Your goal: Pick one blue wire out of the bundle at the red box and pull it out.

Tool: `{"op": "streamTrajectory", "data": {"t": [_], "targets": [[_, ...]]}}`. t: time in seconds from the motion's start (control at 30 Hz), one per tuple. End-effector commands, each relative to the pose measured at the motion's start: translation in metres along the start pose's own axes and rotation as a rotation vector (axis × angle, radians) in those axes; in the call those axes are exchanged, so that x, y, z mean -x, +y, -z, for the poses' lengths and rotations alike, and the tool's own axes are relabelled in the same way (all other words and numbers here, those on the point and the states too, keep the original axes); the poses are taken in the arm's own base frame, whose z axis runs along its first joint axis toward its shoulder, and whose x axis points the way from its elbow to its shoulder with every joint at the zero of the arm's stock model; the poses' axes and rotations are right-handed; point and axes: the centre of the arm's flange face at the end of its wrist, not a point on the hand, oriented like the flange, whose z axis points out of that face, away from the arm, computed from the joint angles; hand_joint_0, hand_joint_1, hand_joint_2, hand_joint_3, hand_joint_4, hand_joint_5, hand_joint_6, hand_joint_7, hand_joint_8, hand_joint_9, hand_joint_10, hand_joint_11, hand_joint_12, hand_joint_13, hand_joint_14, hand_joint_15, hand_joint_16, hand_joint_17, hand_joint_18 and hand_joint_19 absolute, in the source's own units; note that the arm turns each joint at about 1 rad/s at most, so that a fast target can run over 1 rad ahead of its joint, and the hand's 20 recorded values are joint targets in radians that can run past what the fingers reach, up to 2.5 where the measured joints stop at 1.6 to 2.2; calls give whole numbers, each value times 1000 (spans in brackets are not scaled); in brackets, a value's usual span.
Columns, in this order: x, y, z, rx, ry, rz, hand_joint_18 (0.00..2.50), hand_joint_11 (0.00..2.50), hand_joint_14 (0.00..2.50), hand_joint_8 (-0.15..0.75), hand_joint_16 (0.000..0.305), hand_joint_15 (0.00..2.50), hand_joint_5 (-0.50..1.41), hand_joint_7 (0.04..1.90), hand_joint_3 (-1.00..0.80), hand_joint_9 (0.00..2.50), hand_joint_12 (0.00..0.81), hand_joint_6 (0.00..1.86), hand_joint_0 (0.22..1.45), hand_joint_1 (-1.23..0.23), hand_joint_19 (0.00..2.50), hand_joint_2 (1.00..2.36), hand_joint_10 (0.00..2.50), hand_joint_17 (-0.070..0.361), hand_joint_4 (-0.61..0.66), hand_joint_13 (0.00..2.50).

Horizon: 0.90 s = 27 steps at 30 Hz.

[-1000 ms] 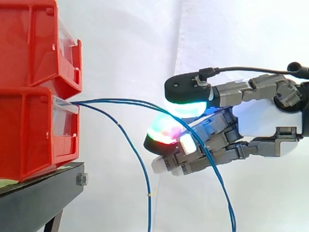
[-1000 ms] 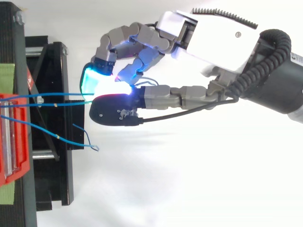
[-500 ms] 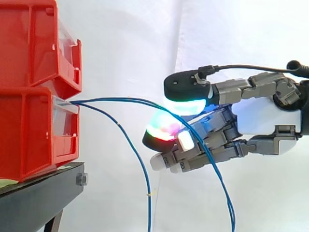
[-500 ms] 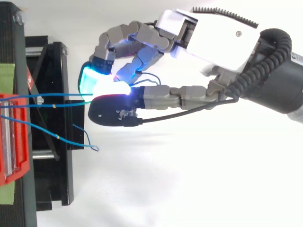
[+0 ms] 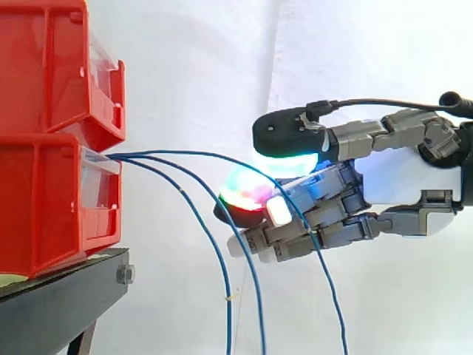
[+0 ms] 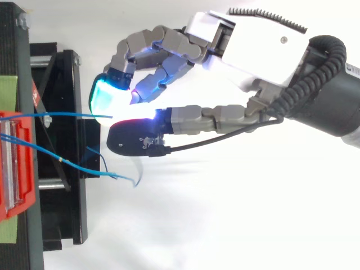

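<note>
In the side view we see the robot hand [image 5: 399, 177] at centre right, its curled fingers pinching one blue wire [image 5: 199, 153] that arcs from the red box [image 5: 44, 207] at lower left. Two other wires [image 5: 222, 259] hang down. From above, the pinched wire reaches a cyan fingertip [image 6: 104, 98].

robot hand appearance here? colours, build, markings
Robot hand: white palm shell, grey segmented fingers ending in black housings. Fingertips are thick glowing pads, cyan-green and white from above, one red-green in the side view. Dark cylindrical wrist behind the palm.
</note>
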Motion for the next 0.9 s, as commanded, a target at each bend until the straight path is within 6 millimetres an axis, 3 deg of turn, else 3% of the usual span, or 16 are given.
{"op": "streamTrajectory", "data": {"t": [0.0,0.23,0.57,0.87], "targets": [[0,0,0,0,0,-1,74,659,10,295,71,205,-128,878,-103,889,429,788,596,-839,317,1011,24,161,288,227],[-1,0,0,0,3,-1,74,660,10,292,69,199,-123,891,-120,898,421,784,591,-812,344,1013,27,156,277,224],[-2,-1,1,-2,5,-15,178,679,9,314,73,214,-120,903,-1,995,442,819,585,-803,344,1013,24,164,256,304],[-10,2,3,4,37,-118,252,685,9,335,77,222,-114,933,52,1049,462,830,589,-787,335,1007,25,174,241,365]]}}
